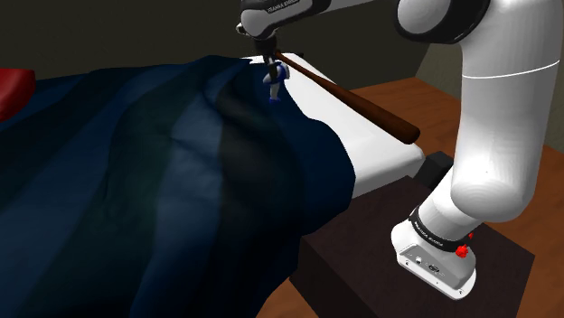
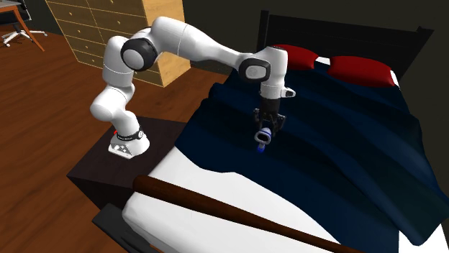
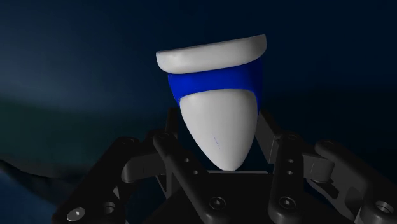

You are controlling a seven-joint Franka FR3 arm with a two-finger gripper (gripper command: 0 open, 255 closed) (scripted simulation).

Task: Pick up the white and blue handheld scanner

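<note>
**Claw (image 2: pixel 265 123) clamped on the scanner (image 2: pixel 262 136) above the bed (image 2: pixel 216 188)**

Black fingers (image 3: pixel 173 158) press on the scanner from both sides. In the wrist view its rounded white body sits between them, with a blue band and a white cap at the far end. It hangs above the bed's dark blue blanket (image 2: pixel 345 144), on the side nearest the stand (image 2: pixel 101 169). Two red pillows (image 2: pixel 360 70) lie at the bed's head, and a brown wooden rod (image 2: pixel 216 208) lies across its white foot.
</note>
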